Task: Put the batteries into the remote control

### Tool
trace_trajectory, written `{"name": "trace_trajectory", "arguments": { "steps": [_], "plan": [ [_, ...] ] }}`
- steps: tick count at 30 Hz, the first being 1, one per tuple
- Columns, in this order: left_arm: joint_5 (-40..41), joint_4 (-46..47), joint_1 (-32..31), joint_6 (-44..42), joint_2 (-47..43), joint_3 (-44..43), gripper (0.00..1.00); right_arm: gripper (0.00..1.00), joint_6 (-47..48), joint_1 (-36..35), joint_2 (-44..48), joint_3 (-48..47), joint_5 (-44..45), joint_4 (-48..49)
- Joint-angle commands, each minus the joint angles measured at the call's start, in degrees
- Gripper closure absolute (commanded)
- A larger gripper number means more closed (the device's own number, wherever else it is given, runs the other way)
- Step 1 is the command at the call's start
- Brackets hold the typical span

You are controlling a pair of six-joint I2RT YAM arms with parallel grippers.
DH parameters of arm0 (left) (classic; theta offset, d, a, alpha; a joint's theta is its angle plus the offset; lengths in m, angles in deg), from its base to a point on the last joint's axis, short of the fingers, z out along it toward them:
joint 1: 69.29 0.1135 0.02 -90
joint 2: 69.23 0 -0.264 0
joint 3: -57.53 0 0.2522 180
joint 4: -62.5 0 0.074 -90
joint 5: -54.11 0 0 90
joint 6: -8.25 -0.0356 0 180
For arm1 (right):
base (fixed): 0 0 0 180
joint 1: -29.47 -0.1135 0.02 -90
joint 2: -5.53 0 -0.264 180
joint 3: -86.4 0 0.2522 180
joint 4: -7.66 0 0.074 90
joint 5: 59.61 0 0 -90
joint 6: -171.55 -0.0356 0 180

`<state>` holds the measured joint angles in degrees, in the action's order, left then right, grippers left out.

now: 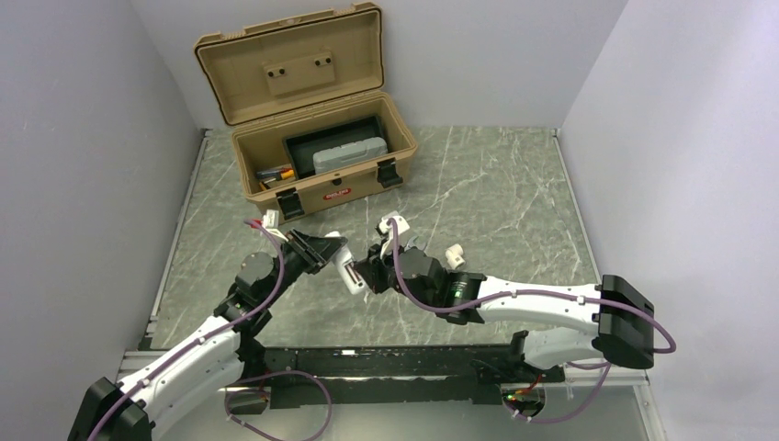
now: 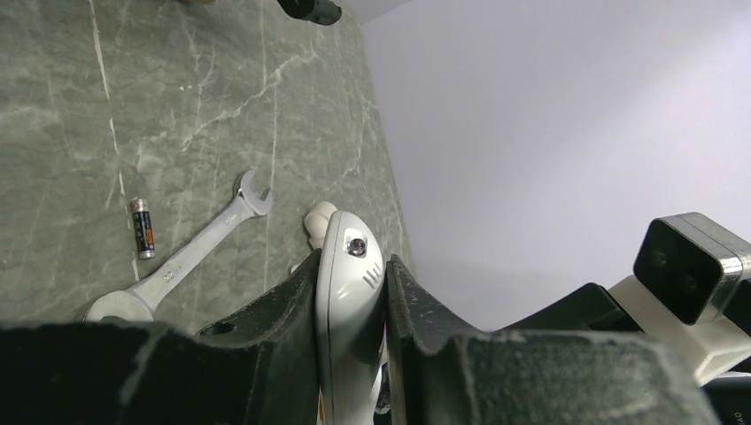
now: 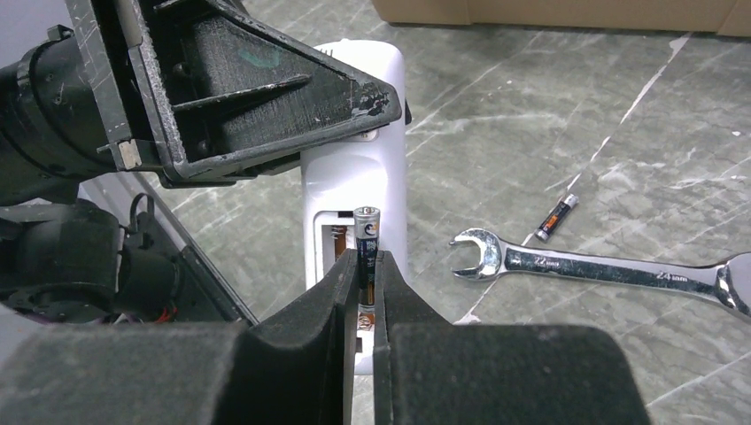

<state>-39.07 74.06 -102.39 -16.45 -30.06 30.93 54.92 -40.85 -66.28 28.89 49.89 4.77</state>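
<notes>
Above the table [image 1: 514, 184], your L gripper [image 2: 352, 261] clamps the remote control [image 3: 354, 168]; R gripper [image 3: 365, 266] pinches a battery [image 3: 367, 226] at its open bay [image 3: 329, 239].

Toolbox [image 1: 321, 197] at back-left of table [image 1: 487, 202]. Remote control [image 3: 354, 168] upright over mid-table, battery [image 3: 367, 230] at its recess. Wrench [image 3: 611, 266] flat on table nr remote; loose battery [image 3: 556, 217] just beside wrench head, not touching.

The desk [image 1: 496, 184] is grey-green, stone-patterned with thin white veins. The remote control [image 3: 354, 168] is plain white, the upright battery [image 3: 367, 235] black with white print, the loose battery [image 3: 558, 216] black banded orange. The wrench [image 3: 611, 268] is bright silver, the toolbox [image 1: 276, 41] tan, the left fingers [image 3: 257, 97] and right fingers [image 3: 292, 363] matt black
</notes>
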Motion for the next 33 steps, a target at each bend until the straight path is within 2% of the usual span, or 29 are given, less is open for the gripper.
{"name": "trace_trajectory", "arguments": {
  "steps": [1,13,33],
  "plan": [
    [-1.5,2.86,-0.3,1.81,-0.68,0.1,1.0,1.0,1.12,-0.2,-0.22,1.08,1.08,3.46],
    [0.08,-0.71,-0.33,1.9,-1.84,-0.9,1.0,1.0,1.87,-0.24,-1.17,1.16,-0.69,3.95],
    [-0.87,5.96,-0.33,3.56,-1.43,2.55,1.0,1.0,0.55,-0.25,-0.71,1.73,-2.78,4.32]
  ]
}}
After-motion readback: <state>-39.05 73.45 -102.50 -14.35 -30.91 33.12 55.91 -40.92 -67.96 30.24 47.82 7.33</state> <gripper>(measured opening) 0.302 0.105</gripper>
